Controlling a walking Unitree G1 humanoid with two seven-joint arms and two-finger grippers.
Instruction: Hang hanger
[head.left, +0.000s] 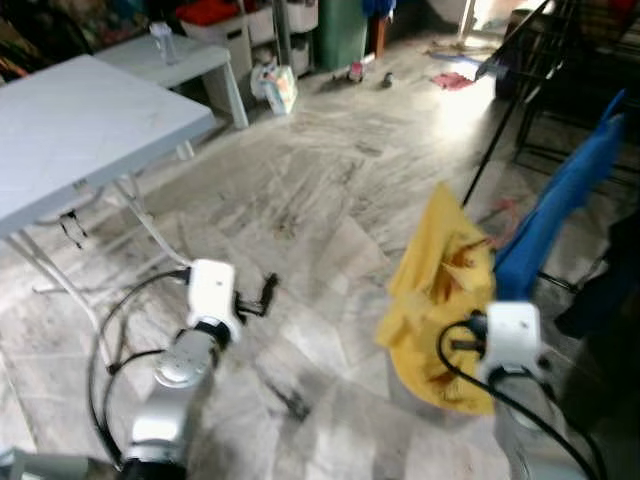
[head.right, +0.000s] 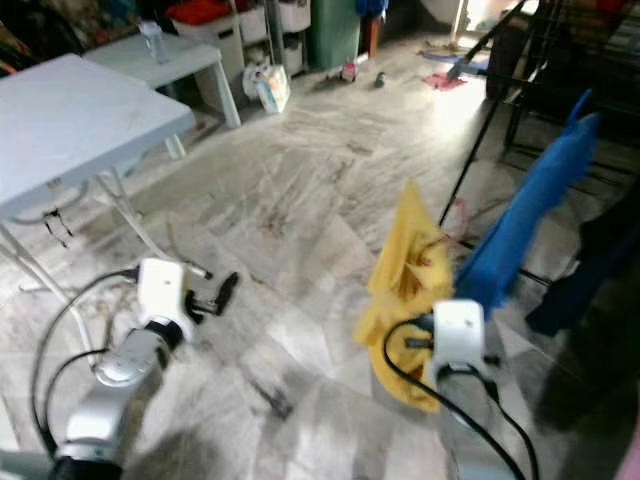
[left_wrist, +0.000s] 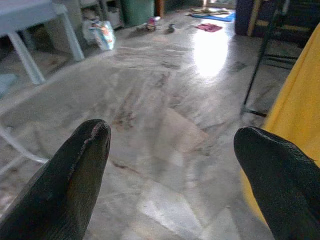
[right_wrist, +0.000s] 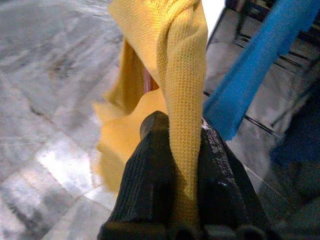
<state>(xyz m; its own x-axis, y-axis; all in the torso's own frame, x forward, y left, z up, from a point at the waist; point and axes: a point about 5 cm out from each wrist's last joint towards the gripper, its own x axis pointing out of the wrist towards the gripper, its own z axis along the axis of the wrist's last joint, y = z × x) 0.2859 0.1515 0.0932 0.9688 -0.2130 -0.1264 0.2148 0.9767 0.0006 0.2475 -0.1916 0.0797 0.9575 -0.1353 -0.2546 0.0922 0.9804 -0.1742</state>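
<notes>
Clearly, right gripper (right_wrist: 175, 165) pinches a bunched yellow knit garment (head.left: 440, 290)

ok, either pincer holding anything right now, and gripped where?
The right pincer is shut on the yellow garment, pinching a bunched fold of the knit fabric between its fingers. The left pincer is open over the floor, holding nothing.

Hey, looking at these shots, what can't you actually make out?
- Hanger: mostly hidden by the yellow cloth in every view; little of it is visible.
- Right pincer: head views hide it behind its wrist and the cloth.
- Rack: cut off by the head views' top and right edges.
- Table's far side: cut off left.
</notes>
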